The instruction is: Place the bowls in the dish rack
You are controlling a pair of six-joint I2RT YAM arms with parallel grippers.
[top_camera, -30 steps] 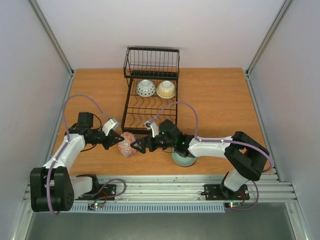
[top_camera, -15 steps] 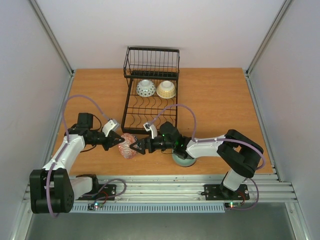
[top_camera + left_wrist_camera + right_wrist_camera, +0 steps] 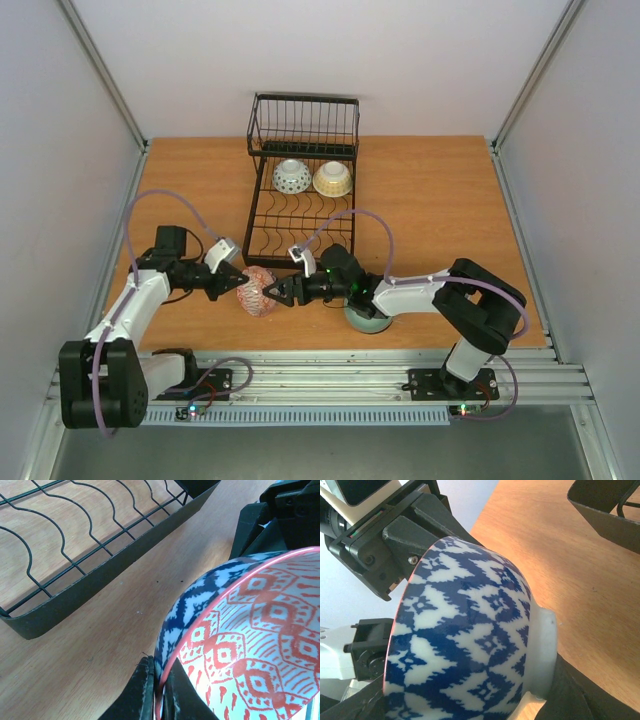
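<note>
Item: patterned bowl (image 3: pixel 257 290), red inside and blue outside, held on edge over the desk (image 3: pixel 440 200) at 7 o'clock from the dish rack (image 3: pixel 300 215). The left tool (image 3: pixel 238 283) is pinched narrow on its rim, presumably to turn the foot toward the other arm. The right tool (image 3: pixel 272 292) straddles the foot side from 3 o'clock with its jaws apart; whether they press the bowl cannot be told. Judged a hand-over.
Item: white patterned bowl (image 3: pixel 291 177) and cream bowl (image 3: pixel 332 179) lean in the rack's 12 o'clock slots, feet showing.
Item: green bowl (image 3: pixel 366 320) sits on the desk at 5 o'clock of the rack, under the right arm, not yet loaded.
</note>
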